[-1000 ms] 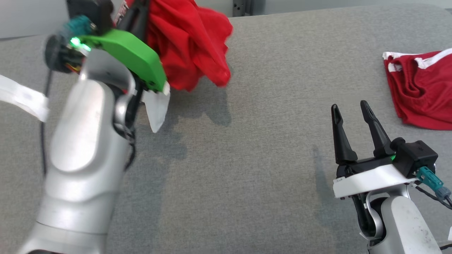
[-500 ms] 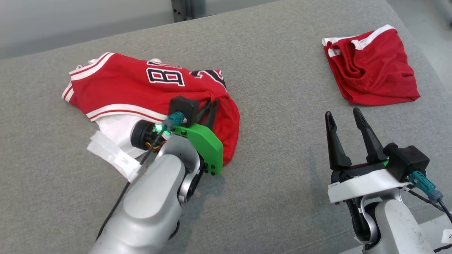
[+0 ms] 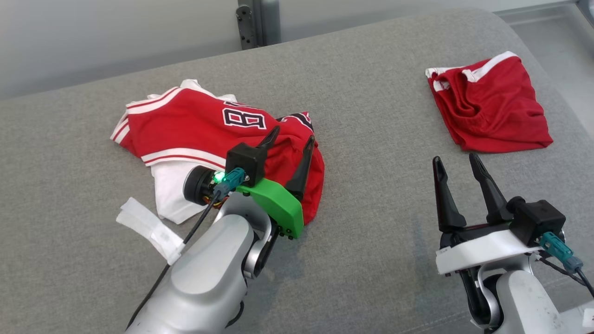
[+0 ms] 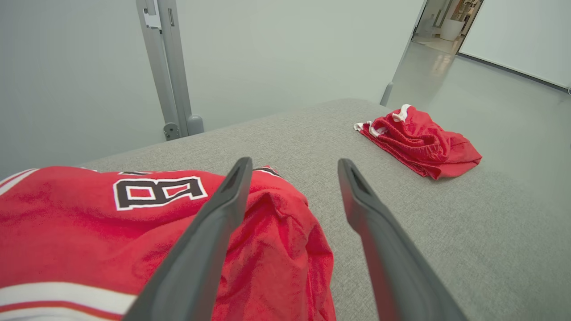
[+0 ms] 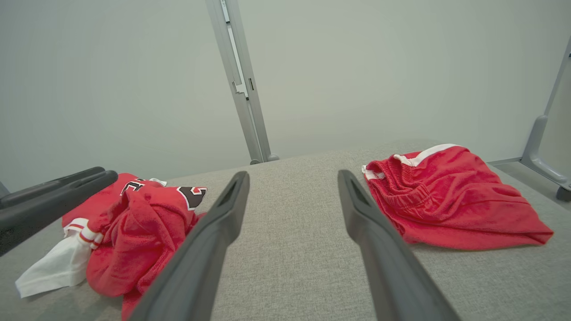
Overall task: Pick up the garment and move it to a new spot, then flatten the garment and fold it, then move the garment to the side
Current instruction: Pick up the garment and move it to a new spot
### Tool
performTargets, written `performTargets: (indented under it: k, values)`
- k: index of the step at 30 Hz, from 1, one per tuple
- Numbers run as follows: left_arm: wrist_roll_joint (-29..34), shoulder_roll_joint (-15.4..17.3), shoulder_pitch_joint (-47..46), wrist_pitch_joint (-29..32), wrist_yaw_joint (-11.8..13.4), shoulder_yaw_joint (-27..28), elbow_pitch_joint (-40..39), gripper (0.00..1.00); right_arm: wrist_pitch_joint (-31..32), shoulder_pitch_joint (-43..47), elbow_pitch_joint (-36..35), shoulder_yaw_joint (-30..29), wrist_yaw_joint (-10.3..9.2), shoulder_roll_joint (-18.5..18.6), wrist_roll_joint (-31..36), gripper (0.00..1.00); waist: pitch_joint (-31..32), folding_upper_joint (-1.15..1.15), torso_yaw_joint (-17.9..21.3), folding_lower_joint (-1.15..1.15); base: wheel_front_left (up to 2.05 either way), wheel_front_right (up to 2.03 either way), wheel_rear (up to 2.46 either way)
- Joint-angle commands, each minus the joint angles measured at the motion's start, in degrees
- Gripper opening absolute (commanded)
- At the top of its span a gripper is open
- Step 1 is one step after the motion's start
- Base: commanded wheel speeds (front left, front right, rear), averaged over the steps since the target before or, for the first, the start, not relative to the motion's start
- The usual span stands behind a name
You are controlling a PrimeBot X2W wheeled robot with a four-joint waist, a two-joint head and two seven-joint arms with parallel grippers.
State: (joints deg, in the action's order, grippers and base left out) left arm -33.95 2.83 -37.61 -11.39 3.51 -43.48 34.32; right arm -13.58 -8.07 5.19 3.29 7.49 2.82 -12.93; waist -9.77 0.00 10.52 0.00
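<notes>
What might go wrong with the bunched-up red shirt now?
The jersey lies crumpled, one end bunched just below the open left gripper; as the arm pulls away, a finger might snag the cloth and drag it. The white strip lying near it could get caught up in a fold.

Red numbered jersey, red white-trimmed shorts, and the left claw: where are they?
Red numbered jersey (image 3: 185,134): head view, plain red panel.
Red white-trimmed shorts (image 3: 492,111): head view, middle fabric.
Left gripper (image 3: 293,134): head view, between its open fingertips.

Near edge of jersey (image 3: 185,134) is hidden by left end effector (image 3: 293,133); lettering is partly folded under.
</notes>
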Motion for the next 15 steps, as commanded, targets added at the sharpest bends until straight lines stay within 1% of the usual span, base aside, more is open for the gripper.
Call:
performTargets:
  k: [1,4,9,12,15]
  values:
    - [0.1,0.8,0.2,-0.7,0.1,0.3,-0.5,1.00,0.3,1.3,-0.2,-0.2,0.00,0.1,0.6,1.00,2.7,0.00,-2.6,0.00,0.00,0.00,0.00]
    - [0.6,2.3,2.0,-1.9,0.9,0.9,-2.1,1.00,0.7,1.9,-0.4,-0.7,0.00,0.1,0.9,1.00,4.3,0.00,-4.1,0.00,0.00,0.00,0.00]
    - [1.0,5.3,7.0,-3.2,3.1,2.3,-6.4,1.00,1.1,3.5,-0.8,-1.3,0.00,0.1,1.7,1.00,6.3,0.00,-6.2,0.00,0.00,0.00,0.00]
    - [-0.3,6.6,11.3,-3.5,5.1,4.4,-9.2,1.00,1.1,4.5,-1.0,-1.5,0.00,0.2,1.9,1.00,7.0,0.00,-7.1,0.00,0.00,0.00,0.00]
    - [-1.1,7.4,15.8,-3.8,7.3,7.6,-12.5,1.00,0.8,5.3,-1.0,-1.7,0.00,0.1,2.0,1.00,7.7,0.00,-8.1,0.00,0.00,0.00,0.00]
